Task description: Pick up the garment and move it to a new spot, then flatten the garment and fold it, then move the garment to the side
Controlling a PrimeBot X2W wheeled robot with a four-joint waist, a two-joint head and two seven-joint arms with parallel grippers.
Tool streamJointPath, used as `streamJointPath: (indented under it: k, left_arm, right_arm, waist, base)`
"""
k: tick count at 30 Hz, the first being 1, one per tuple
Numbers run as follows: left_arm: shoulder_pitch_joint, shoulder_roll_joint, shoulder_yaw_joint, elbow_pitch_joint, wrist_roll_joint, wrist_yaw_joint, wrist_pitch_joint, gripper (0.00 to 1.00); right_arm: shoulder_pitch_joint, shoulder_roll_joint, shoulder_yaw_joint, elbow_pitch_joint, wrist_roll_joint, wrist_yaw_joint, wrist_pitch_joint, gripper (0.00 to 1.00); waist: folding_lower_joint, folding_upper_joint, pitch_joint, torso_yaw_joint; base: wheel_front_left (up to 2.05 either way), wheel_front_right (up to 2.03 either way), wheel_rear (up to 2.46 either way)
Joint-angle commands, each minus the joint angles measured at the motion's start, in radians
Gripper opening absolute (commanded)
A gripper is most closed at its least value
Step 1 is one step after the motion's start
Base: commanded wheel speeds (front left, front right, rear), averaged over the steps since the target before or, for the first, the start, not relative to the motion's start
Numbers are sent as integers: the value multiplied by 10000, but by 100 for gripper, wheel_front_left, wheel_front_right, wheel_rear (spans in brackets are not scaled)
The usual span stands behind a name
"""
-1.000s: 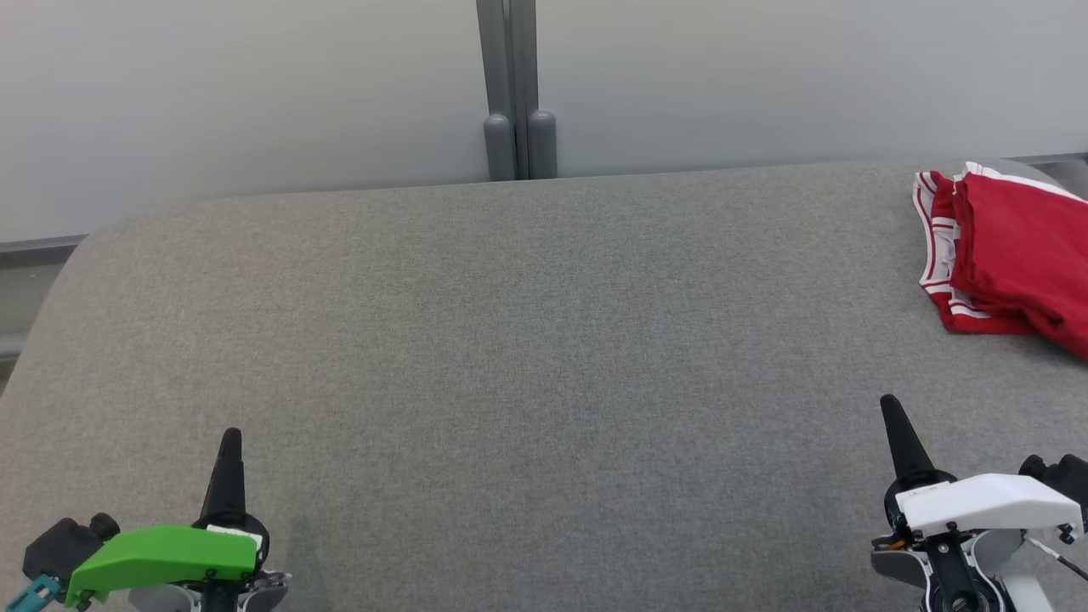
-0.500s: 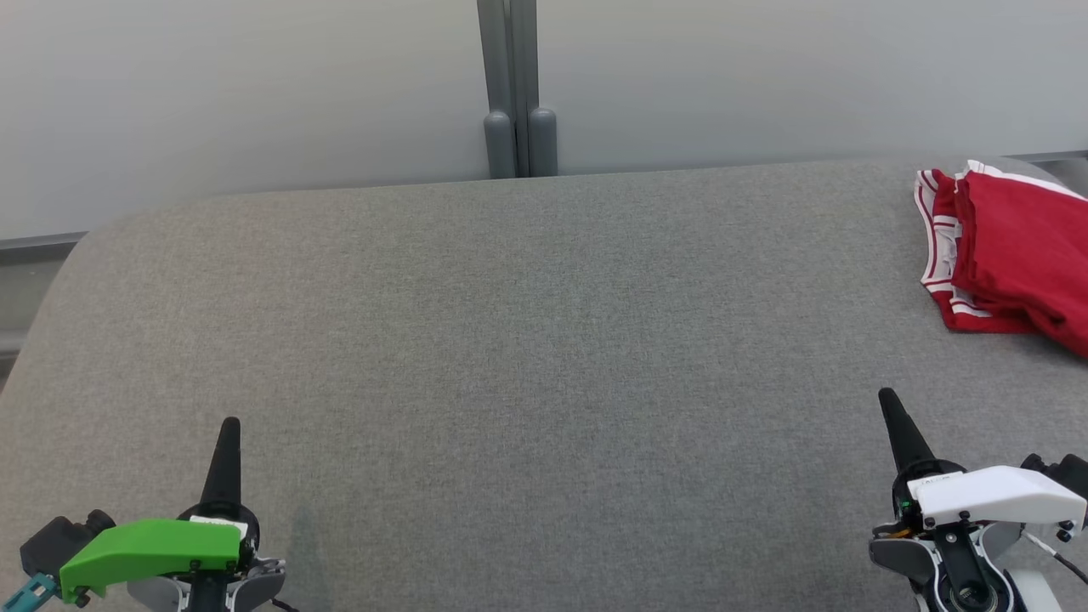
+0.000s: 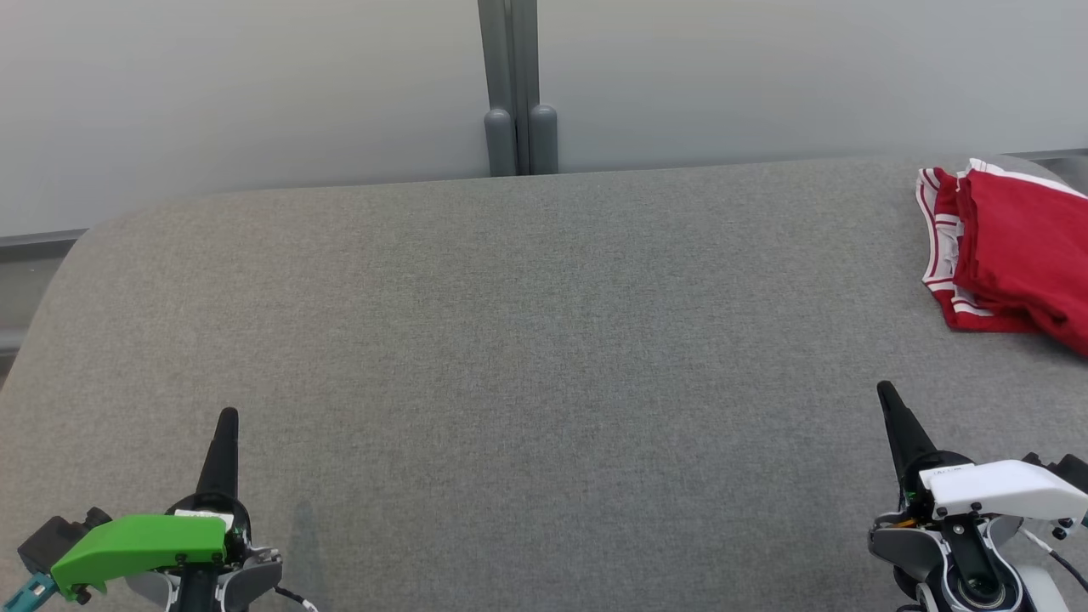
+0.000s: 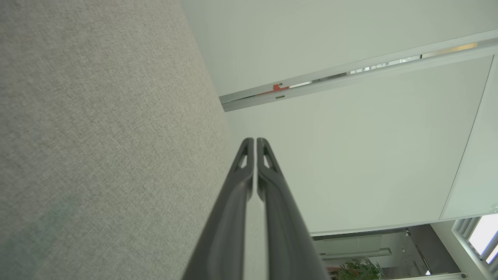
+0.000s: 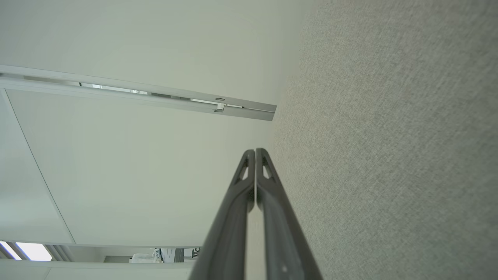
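Head cam looks forward-down over grey surface (image 3: 527, 340). Wrist cams skim it close, facing wall (image 4: 350, 163). All share both.

Setting: office-type interior, one bay screened off for test work.
Evidence: broad work surface (image 3: 510, 340) covered in grey woven fabric, far corners rounded.
Directly behind work surface: pale plain partition panels (image 3: 255, 85), joined at grey metal post (image 3: 514, 85).
Beyond panel tops, well away from work surface: open room with potted plant (image 4: 360, 268) and bright window (image 4: 484, 237).
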Motion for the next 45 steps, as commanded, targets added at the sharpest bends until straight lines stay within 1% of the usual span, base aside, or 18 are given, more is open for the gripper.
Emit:
streamJointPath:
  k: [1,29,45]
  left_arm:
    - [-213,-17,60,-12,-203,-88,76,0]
    - [-424,-182,338,67,-2013,-282,534,0]
    - [-419,-180,337,66,-2002,-286,556,0]
  right_arm:
    - [-197,-4,-47,-5,210,2,81,0]
    - [-407,48,-231,156,2157,2,587,0]
    - [-401,57,-240,157,2186,2,592,0]
  waist:
    - [0,0,4,1]
    - [0,0,82,21]
    - [0,0,85,22]
  base:
    - [0,0,0]
    - [0,0,0]
    - [0,0,0]
